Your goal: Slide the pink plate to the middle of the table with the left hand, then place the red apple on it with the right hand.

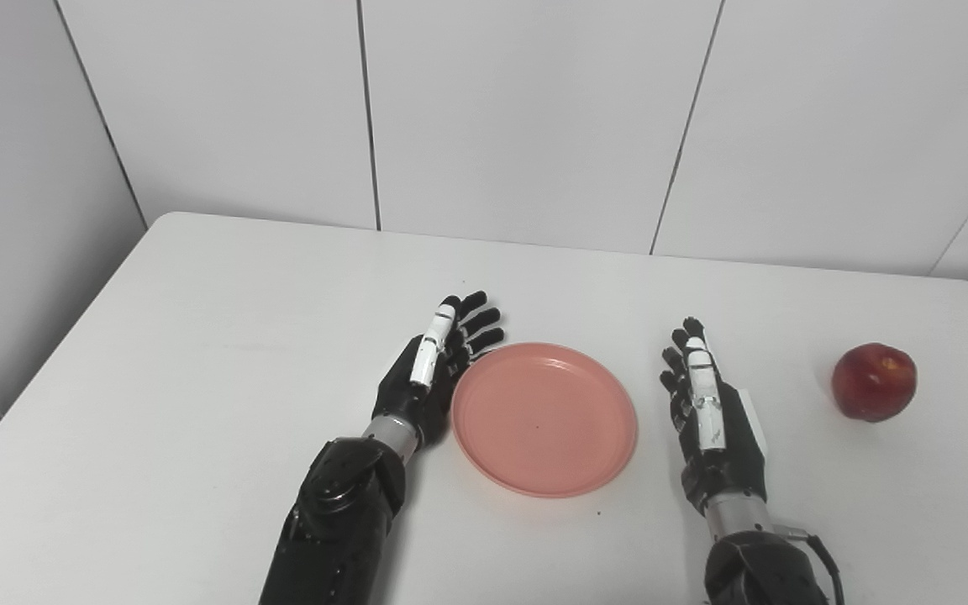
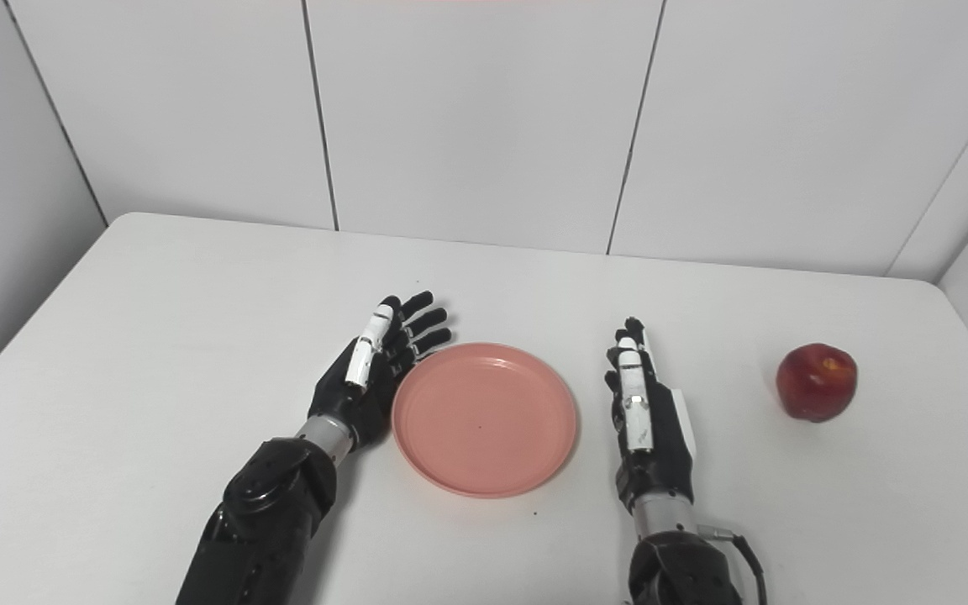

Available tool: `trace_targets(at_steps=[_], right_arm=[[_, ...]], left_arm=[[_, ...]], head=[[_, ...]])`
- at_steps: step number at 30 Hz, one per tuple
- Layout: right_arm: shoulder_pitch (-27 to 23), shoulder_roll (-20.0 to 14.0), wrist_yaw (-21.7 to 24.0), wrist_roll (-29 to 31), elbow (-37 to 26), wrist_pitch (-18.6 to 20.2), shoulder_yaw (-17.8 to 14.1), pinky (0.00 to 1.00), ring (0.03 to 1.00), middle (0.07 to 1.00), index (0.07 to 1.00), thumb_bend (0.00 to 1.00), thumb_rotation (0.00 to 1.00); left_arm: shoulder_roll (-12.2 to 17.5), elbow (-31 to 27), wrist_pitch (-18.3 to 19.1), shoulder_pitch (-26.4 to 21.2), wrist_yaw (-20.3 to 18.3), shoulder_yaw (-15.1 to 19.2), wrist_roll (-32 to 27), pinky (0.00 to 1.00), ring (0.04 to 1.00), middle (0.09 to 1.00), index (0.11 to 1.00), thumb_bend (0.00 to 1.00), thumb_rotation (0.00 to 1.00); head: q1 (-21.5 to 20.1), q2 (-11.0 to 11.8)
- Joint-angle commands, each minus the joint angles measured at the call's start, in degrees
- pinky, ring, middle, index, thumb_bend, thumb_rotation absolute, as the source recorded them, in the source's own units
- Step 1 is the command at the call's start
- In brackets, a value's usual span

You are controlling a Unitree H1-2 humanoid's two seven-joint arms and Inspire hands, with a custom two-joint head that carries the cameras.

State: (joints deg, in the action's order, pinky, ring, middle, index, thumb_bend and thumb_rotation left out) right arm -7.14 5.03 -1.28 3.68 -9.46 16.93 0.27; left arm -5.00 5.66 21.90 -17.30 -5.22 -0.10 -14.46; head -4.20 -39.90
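Left hand (image 1: 427, 370) lies flat-edged on the white table (image 1: 198, 353), fingers straight and spread, holding nothing; its palm side presses against the left rim of the pink plate (image 1: 544, 418). Right hand (image 1: 711, 416) rests just beyond the plate's right rim, not touching it, fingers extended and empty. Further out past the right hand, well apart, sits the red apple (image 1: 874, 381).
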Motion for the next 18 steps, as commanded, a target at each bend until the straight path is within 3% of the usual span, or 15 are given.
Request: trace_targets(at_steps=[1, 5, 16, 18], right_arm=[[-2.6, 0.75, -0.35, 0.32, -1.46, -0.78, -0.12, 1.0, 0.975, 0.98, 0.992, 0.26, 1.0], [-2.85, -0.4, 0.12, -0.68, -0.48, -3.1, 0.15, 1.0, 0.977, 0.985, 0.995, 0.27, 1.0], [-4.03, -0.93, -1.47, -2.9, -1.45, -4.13, -0.15, 0.99, 0.955, 0.974, 0.979, 0.25, 1.0], [-4.43, -1.37, -2.03, -4.7, -2.15, -3.85, 0.23, 0.98, 0.943, 0.963, 0.976, 0.3, 1.0]], left_arm=[[-0.27, 0.07, 1.36, 0.27, 0.08, 0.25, -0.25, 0.86, 0.871, 0.881, 0.87, 0.37, 1.0], [-0.11, 0.13, 1.24, 0.34, 0.07, 0.71, -0.47, 0.86, 0.87, 0.88, 0.87, 0.37, 1.0], [0.51, 0.54, 0.56, 0.53, -1.11, 1.36, -0.57, 0.87, 0.88, 0.89, 0.882, 0.37, 1.0], [0.64, 0.82, 0.34, 0.45, -1.11, 1.45, -0.42, 0.87, 0.877, 0.887, 0.879, 0.37, 1.0]], head=[[0.07, -0.06], [-1.64, -0.27], [-5.62, -0.64], [-5.98, -0.65]])
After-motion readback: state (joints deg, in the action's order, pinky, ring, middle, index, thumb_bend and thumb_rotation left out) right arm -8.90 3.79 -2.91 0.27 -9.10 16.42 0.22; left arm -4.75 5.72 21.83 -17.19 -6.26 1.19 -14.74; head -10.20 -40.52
